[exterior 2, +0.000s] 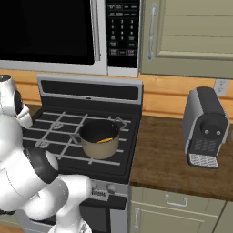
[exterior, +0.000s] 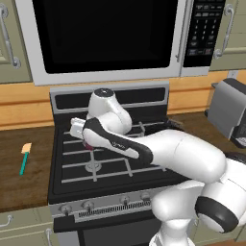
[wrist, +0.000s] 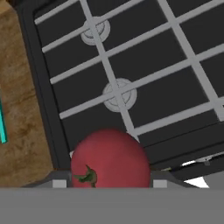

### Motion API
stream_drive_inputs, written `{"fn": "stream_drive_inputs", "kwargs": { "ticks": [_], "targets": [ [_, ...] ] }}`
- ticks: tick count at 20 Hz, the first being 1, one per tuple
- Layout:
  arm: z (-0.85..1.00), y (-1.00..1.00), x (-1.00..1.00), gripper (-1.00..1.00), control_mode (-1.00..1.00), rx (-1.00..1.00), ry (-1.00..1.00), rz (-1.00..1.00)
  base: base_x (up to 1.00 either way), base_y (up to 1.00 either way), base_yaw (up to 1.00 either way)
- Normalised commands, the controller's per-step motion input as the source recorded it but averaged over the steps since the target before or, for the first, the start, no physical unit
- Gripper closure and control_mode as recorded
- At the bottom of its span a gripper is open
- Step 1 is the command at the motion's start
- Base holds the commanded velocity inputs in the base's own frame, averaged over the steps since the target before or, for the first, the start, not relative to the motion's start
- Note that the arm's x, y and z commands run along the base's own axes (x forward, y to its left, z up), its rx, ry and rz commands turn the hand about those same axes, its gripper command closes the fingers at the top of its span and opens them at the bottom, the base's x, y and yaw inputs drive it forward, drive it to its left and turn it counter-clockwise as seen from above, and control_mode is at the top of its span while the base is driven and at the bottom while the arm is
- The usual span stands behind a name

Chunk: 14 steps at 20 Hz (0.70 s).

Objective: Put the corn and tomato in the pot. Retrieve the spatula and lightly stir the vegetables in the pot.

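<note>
My gripper [exterior: 86, 142] hangs over the left burners of the stove [exterior: 110, 163], shut on the dark red tomato [wrist: 109, 162]. From the left base view only a sliver of the tomato [exterior: 89, 145] peeks out under the hand. The tan pot [exterior 2: 99, 139] stands on the stove's right side with the yellow corn [exterior 2: 105, 140] lying inside it. The spatula [exterior: 24, 158], teal handle and pale blade, lies on the wooden counter left of the stove. Its teal handle [wrist: 2, 127] touches the left edge of the hand view.
A microwave [exterior: 105, 33] hangs above the stove. A grey coffee machine [exterior 2: 205, 127] stands on the counter to the right. My own arm crosses the stove's right half in the left base view and covers the pot there.
</note>
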Motion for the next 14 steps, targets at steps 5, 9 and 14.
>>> {"fn": "stream_drive_inputs", "kwargs": {
  "ticks": [5,9,14],
  "targets": [
    [0.44,-1.00,0.00,1.00,-1.00,0.00,0.20,-0.17,0.00,0.00,0.00],
    [0.14,-1.00,0.00,1.00,-1.00,0.00,0.13,-0.12,0.00,0.00,0.00],
    [0.00,-1.00,0.07,1.00,-1.00,-0.02,0.05,-0.10,0.00,0.00,0.00]
  ]
}}
